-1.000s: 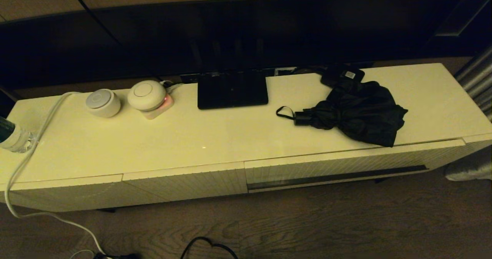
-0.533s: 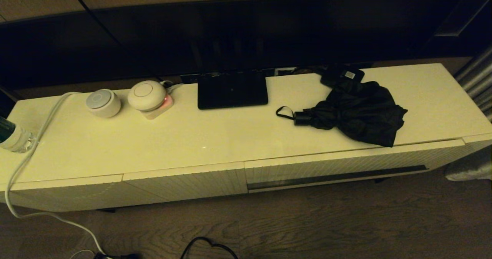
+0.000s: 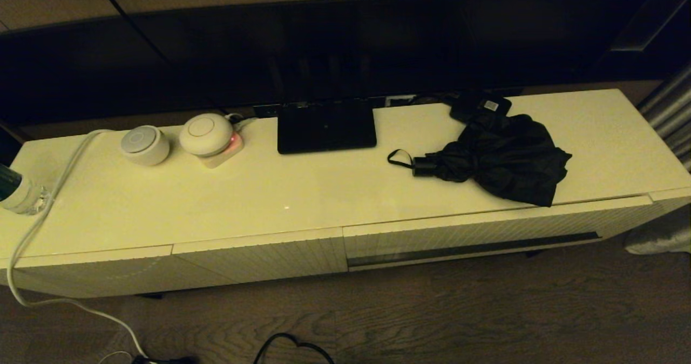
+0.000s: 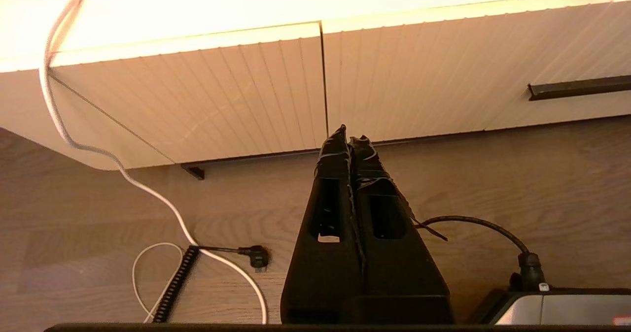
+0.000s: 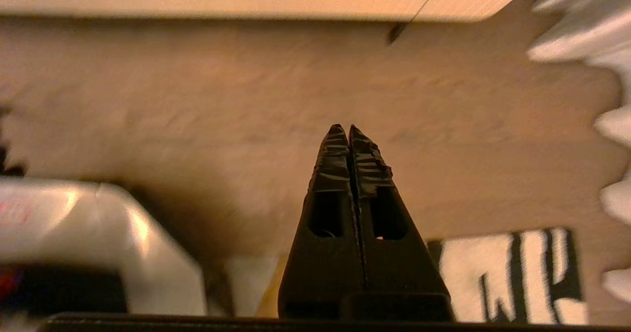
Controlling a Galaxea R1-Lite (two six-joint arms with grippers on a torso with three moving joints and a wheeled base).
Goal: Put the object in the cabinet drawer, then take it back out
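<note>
The black folding umbrella (image 3: 499, 159) lies on the cream cabinet top (image 3: 302, 191), right of centre, its handle and wrist loop (image 3: 400, 159) pointing left. Below it the wide ribbed drawer (image 3: 486, 234) with its dark handle groove (image 3: 475, 249) is closed; the groove's end (image 4: 579, 87) also shows in the left wrist view. Neither arm appears in the head view. My left gripper (image 4: 349, 136) is shut and empty, low over the floor before the cabinet fronts. My right gripper (image 5: 344, 131) is shut and empty above the floor, near the cabinet's right end.
A small black box with a white label (image 3: 482, 106) sits behind the umbrella. A flat black device (image 3: 326, 125), two round white gadgets (image 3: 144, 144) (image 3: 206, 133) and a bottle (image 3: 16, 191) stand on top. A white cable (image 3: 32, 234) hangs off the left; cords (image 4: 219, 253) lie on the floor.
</note>
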